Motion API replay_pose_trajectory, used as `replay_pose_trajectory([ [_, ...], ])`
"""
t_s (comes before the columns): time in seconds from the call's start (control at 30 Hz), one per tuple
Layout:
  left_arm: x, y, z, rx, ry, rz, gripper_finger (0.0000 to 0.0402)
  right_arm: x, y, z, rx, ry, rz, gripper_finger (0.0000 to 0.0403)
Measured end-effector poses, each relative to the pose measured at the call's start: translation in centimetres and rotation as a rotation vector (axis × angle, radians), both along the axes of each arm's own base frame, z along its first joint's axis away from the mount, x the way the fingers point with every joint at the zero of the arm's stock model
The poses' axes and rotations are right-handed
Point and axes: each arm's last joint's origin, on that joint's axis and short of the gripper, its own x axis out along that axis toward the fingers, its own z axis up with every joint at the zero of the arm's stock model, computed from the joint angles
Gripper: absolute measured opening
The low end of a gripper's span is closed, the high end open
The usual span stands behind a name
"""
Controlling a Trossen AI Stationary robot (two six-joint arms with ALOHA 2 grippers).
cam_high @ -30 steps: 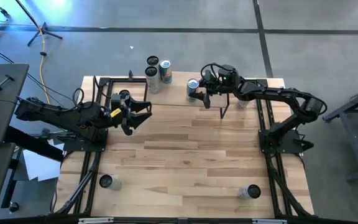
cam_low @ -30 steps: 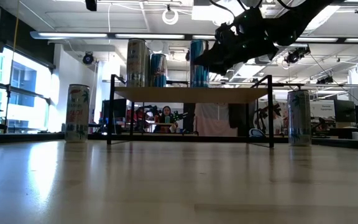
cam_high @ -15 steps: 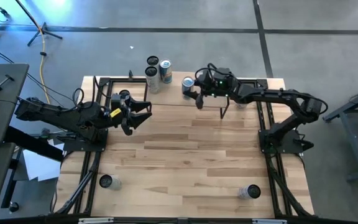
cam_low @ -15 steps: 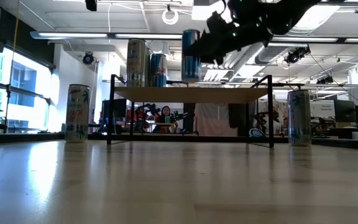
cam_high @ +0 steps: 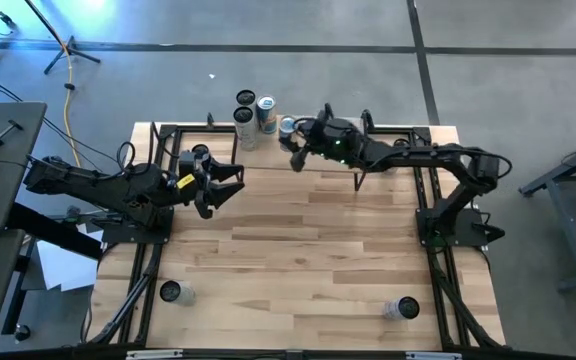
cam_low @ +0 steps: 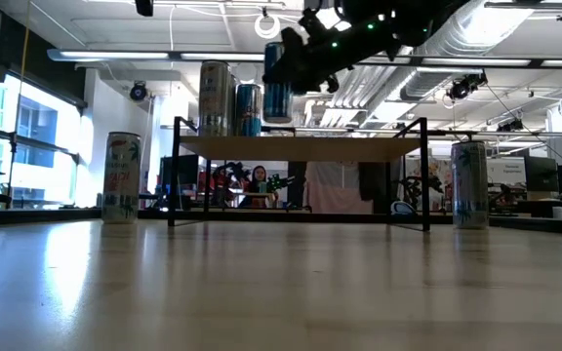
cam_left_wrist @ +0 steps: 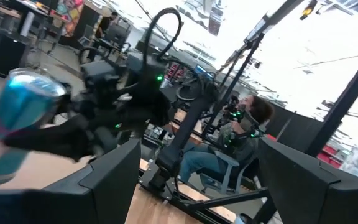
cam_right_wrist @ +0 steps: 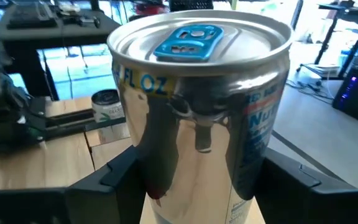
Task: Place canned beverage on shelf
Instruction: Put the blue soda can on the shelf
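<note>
My right gripper (cam_high: 291, 136) is shut on a blue-and-silver beverage can (cam_right_wrist: 197, 106), which also shows in the low view (cam_low: 277, 83). It holds the can above the left-centre part of the shelf (cam_low: 301, 148), a light-wood board on black legs at the table's far edge. Three other cans (cam_high: 245, 115) (cam_high: 265, 105) stand upright on the shelf just to the left of the held one. My left gripper (cam_high: 230, 180) is open and empty over the table's left part, in front of the shelf. My right gripper pinches the can's side wall (cam_right_wrist: 146, 168) between its two fingers (cam_right_wrist: 107, 180), one on each side of the can. The fingers come from the table's right, slanting a little down. The can is upright, its tab end up, lifted clear of the shelf board.
Two cans stand near the table's near edge (cam_high: 171, 292) (cam_high: 403, 309). In the low view one can (cam_low: 122, 177) stands on the table left of the shelf and one (cam_low: 470, 185) right of it. A person (cam_left_wrist: 241, 134) sits beyond the table.
My right gripper has lifted the can off the shelf board and carried it toward the table's left, along the shelf, toward the three standing cans. The can has stayed upright. My left arm has kept still.
</note>
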Motion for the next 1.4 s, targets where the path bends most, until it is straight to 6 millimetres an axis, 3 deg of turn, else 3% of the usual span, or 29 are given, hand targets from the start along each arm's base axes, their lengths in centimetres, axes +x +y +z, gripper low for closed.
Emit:
replay_pose_trajectory([
  [0.17,-0.2,-0.1,0.2,0.007,-0.011,-0.045,0.0296,2.2,-0.1,-0.8,0.045,-0.003,-0.027,0.0226],
  [0.43,-1.6,-0.1,1.2,0.014,-0.078,-0.122,0.0296,4.2,-1.1,0.1,0.008,0.034,-0.06,0.0226],
  [0.83,-3.3,0.3,2.1,0.007,-0.147,-0.119,0.0296,4.0,-3.1,-0.6,0.104,-0.024,-0.128,0.0226],
  [1.07,-3.3,0.3,2.1,0.008,-0.142,-0.119,0.0296,5.0,-2.4,-2.0,0.115,0.003,-0.107,0.0226],
  [1.4,-3.3,0.3,2.1,0.008,-0.141,-0.119,0.0296,5.0,-2.6,-1.9,0.095,-0.011,-0.143,0.0239],
])
